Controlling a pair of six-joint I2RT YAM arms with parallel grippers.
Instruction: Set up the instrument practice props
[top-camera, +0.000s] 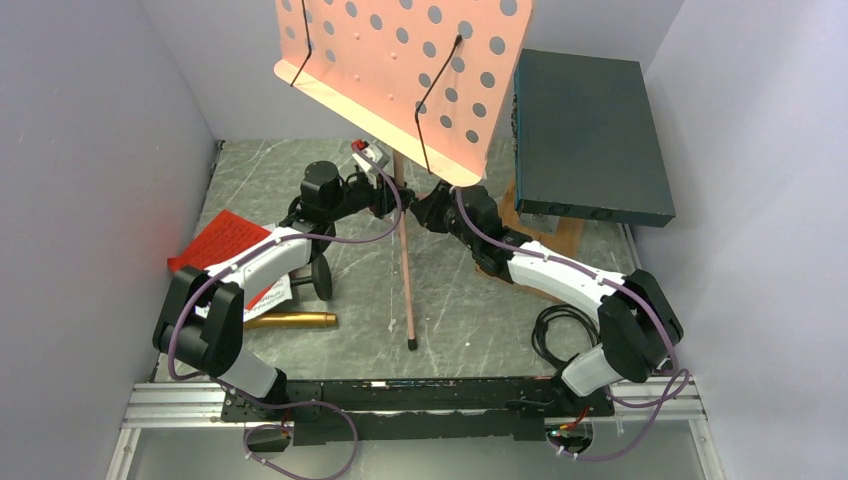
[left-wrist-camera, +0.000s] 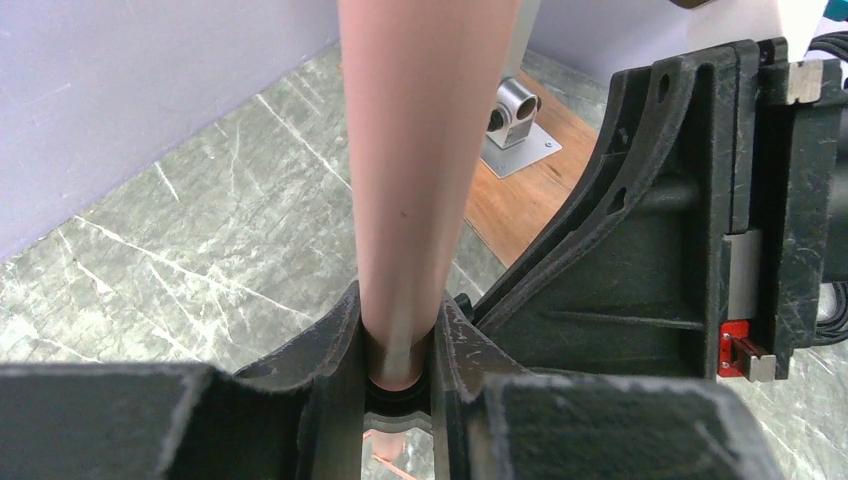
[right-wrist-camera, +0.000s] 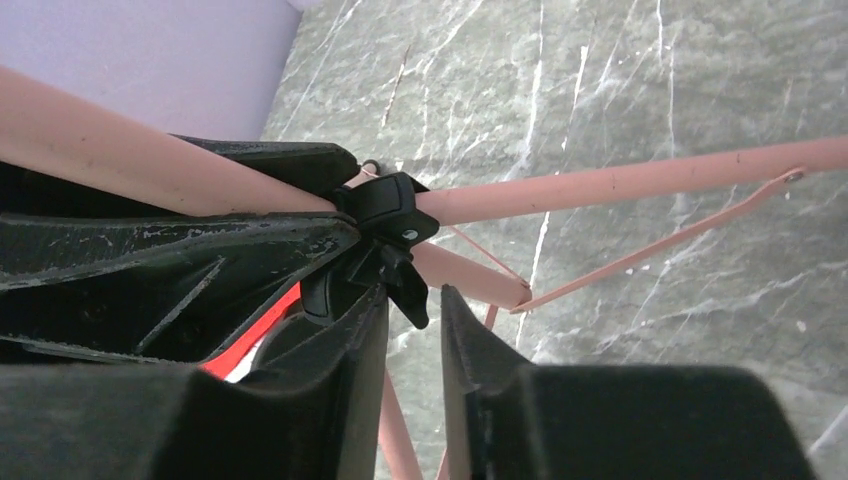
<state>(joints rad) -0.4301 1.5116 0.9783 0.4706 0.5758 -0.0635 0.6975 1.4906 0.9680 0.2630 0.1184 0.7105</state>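
- The left gripper (left-wrist-camera: 398, 372) is clamped tight on the pole (left-wrist-camera: 410, 180) of the pink music stand (top-camera: 400, 60), just above the black collar (right-wrist-camera: 385, 205) where the legs branch off. My guess is it's only there to keep the whole thing steady and upright.
- The right gripper (right-wrist-camera: 413, 370) comes at the pole from the opposite side. Its jaws are a narrow gap apart, and the collar's little black tab (right-wrist-camera: 408, 290) sits right at the mouth of that gap. I can't tell if a pad is actually touching it. It looks like this arm is fiddling with the lock, but that's a guess.
- The legs (right-wrist-camera: 640, 178) are fanned out from the bottom of the pole, with one foot down on the table (top-camera: 480, 300) on the near side of the pole.
- The other props are all left of the pole: the red and white music sheets (top-camera: 225, 240), the gold microphone (top-camera: 290, 320) lying flat, and the black mic stand (top-camera: 322, 275) just beside the sheets. They're partly under the left arm, and none of them is set up yet.
- Right of the pole, and pretty close, is the dark teal box (top-camera: 590, 140) on its wooden board (top-camera: 545, 238). The cable coil (top-camera: 552, 330) is nearer the arm bases.
- Possible trouble: the board crowds the leg spread on that side, and the stand's big desk overhangs both wrists.
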